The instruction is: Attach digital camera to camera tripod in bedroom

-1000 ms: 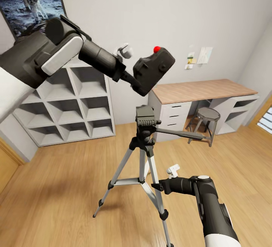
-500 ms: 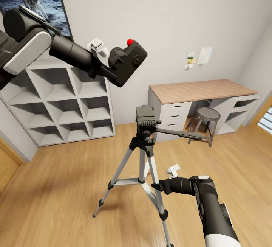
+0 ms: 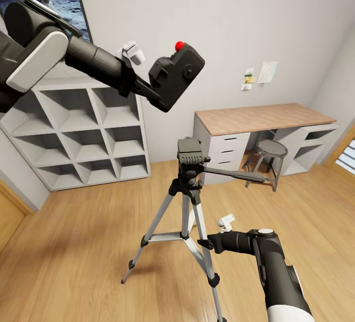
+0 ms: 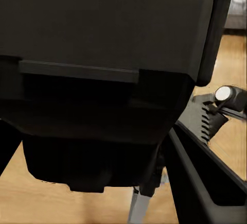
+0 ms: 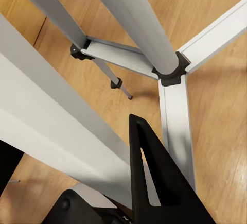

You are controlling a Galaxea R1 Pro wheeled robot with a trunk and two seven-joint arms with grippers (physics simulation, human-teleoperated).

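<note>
- The digital camera (image 3: 176, 77) sits clamped in our left gripper (image 3: 148, 90), held high, up and to the left of the camera tripod (image 3: 190, 184) head
- Our right gripper (image 3: 203, 243) is spread around a tripod leg, low by the braces

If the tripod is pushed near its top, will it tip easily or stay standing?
The tripod is probably fairly easy to tip: it stands tall on thin legs with small feet. The spread legs and cross braces should resist gentle pushes. On the smooth wood floor it may slide instead.
</note>
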